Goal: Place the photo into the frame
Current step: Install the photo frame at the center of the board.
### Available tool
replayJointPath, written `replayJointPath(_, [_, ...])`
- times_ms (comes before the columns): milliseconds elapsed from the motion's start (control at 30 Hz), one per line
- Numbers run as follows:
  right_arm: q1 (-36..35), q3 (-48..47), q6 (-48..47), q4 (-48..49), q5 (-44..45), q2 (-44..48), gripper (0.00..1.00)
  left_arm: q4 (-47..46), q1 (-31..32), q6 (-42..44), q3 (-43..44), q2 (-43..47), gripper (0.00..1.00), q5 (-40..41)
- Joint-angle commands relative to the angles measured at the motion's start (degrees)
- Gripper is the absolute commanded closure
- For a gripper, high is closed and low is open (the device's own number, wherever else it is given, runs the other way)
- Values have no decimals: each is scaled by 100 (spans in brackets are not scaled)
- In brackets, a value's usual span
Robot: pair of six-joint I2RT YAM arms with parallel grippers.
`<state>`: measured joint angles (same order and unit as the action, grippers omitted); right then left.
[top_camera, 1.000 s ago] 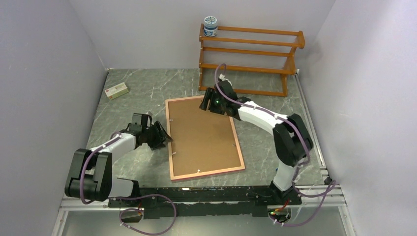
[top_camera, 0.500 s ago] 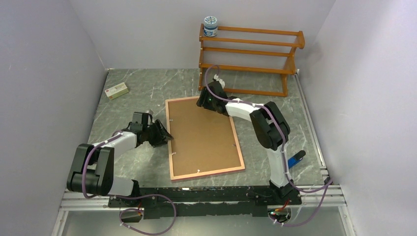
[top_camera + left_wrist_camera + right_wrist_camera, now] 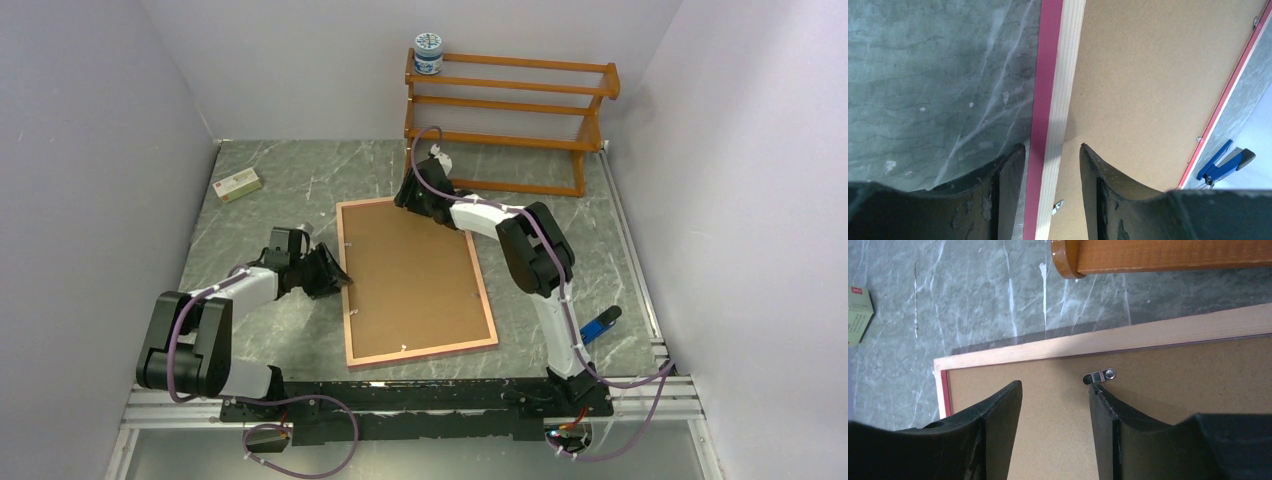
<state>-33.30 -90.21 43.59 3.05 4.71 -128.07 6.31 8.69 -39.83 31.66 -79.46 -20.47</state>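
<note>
Frame (image 3: 484, 290): lies face down in the middle of the tabletop (image 3: 280, 170), pale wood back up, long sides running from the near edge toward the far edge; this position exposes the opening for loading
Backing panel (image 3: 410, 280): brown fibreboard, seated inside the frame and covering the whole opening
Photo: not visible in any view; whether it lies under the panel cannot be told
Left gripper (image 3: 1049, 149): at the frame's long side nearer the left edge of the tabletop; jaws open, one on each side of the rail, with a gap showing on both sides; judged to be placed to steady the frame against sliding
Right gripper (image 3: 1054, 387): over the frame's short side nearest the far edge, just in front of the wooden rack (image 3: 510, 110); jaws open, holding nothing
Metal tab (image 3: 1099, 375): turned in over the panel, just beside one fingertip of the right gripper; judged to be the next part to be worked
Step in hand: judged to be work on the retaining tabs
Risk: the thin frame may slide on the smooth tabletop when a tab is pushed
</note>
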Motion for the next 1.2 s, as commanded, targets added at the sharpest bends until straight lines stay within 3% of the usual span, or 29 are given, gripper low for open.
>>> replayJointPath(0, [19, -303, 178, -142, 314, -130, 44, 28, 1, 202, 120, -200, 50, 25])
replayJointPath(367, [-1, -189, -105, 444, 662, -192, 48, -16, 1, 237, 115, -288, 50, -44])
replayJointPath(633, [-18, -171, 78, 759, 412, -384, 48, -24, 1, 226, 69, -248, 51, -75])
replayJointPath(933, [-201, 524, -417, 1450, 907, 286, 46, 34, 1, 238, 66, -219, 51, -20])
replayJointPath(1167, [-424, 660, -529, 1190, 1432, 628, 41, 27, 1, 233, 69, -263, 51, -9])
